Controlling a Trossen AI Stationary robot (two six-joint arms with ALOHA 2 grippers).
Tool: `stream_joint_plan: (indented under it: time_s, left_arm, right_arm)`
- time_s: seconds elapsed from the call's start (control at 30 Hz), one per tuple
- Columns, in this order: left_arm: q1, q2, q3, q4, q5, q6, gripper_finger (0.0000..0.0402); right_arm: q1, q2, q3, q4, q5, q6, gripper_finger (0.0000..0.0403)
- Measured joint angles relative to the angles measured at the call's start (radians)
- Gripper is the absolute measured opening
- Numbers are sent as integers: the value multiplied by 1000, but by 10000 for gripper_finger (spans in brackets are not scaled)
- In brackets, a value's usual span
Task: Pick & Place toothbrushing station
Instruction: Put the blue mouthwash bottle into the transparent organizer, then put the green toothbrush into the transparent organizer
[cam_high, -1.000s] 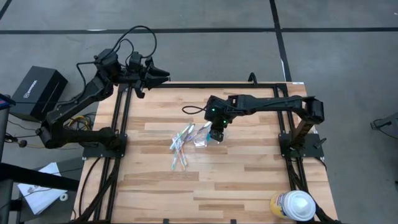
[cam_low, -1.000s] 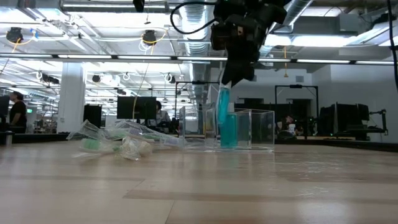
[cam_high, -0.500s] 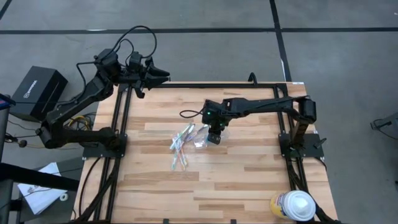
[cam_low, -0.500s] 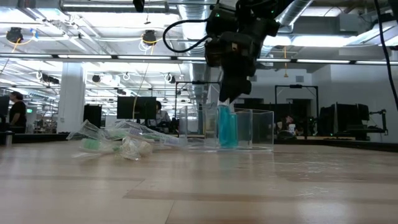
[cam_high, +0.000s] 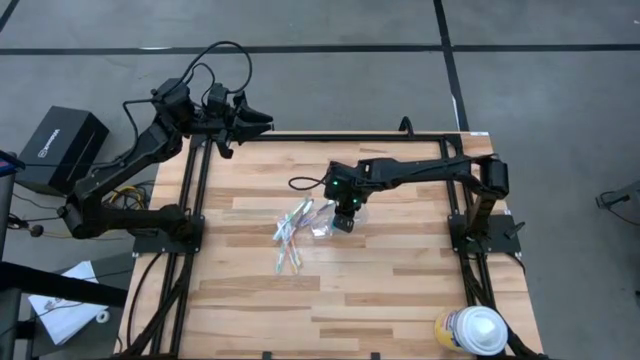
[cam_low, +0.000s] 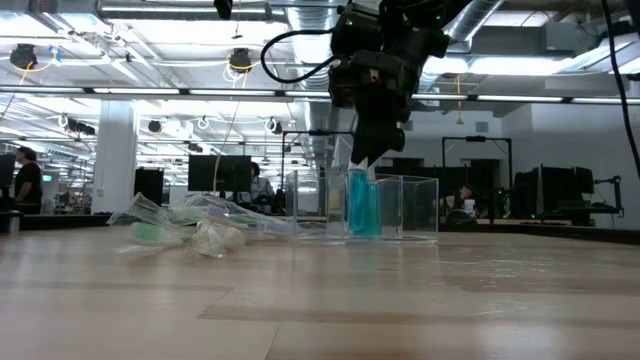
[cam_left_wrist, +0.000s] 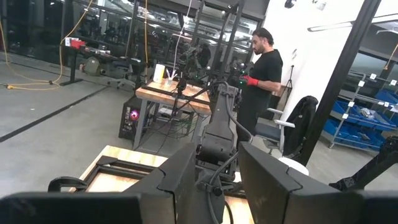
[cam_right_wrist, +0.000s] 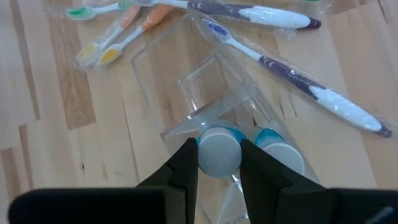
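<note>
A clear plastic holder stands on the wooden table near its middle. A blue-teal toothpaste tube with a white cap stands inside it. My right gripper is above the holder, shut on a second blue-teal tube that stands beside the first. Several wrapped pastel toothbrushes lie flat on the table to the holder's left and also show in the right wrist view. My left gripper is open and empty, raised beyond the table's far left corner. My right gripper pinches the tube's white cap between its two fingers, at the tube's upper end. The fingers come from above, pointing down. The tube stands upright inside the clear holder, next to the other tube.
A large white-and-yellow round container stands at the table's near right corner. A black box sits off the table on the left. A person stands in the room behind. The table's near half is bare wood.
My right gripper has gone down and a little toward the table's left edge, still shut on the tube. The tube has sunk upright into the clear holder, next to the other tube.
</note>
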Motion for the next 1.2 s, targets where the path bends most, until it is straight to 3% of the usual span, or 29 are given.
stream_joint_plan:
  time_s: [0.07, 0.27, 0.37, 0.87, 1.07, 1.2]
  left_arm:
    - [0, 0, 0, 0, 0, 0, 117]
    - [0, 0, 0, 1, 11, 0, 117]
    - [0, 0, 0, 1, 13, 0, 117]
    - [0, 0, 0, 0, 23, 31, 117]
    - [10, 7, 1, -45, 24, 81, 117]
    - [10, 48, 2, -203, -2, 145, 121]
  right_arm:
    - [4, 0, 3, -4, 0, 5, 90]
    - [4, 0, 45, -10, 1, 30, 200]
    - [3, 0, 69, -11, 1, 31, 219]
    - [2, -4, 235, -37, 1, 42, 169]
    - [-5, -22, 457, -37, 3, 31, 153]
    - [-6, -26, 661, -46, 48, -19, 145]
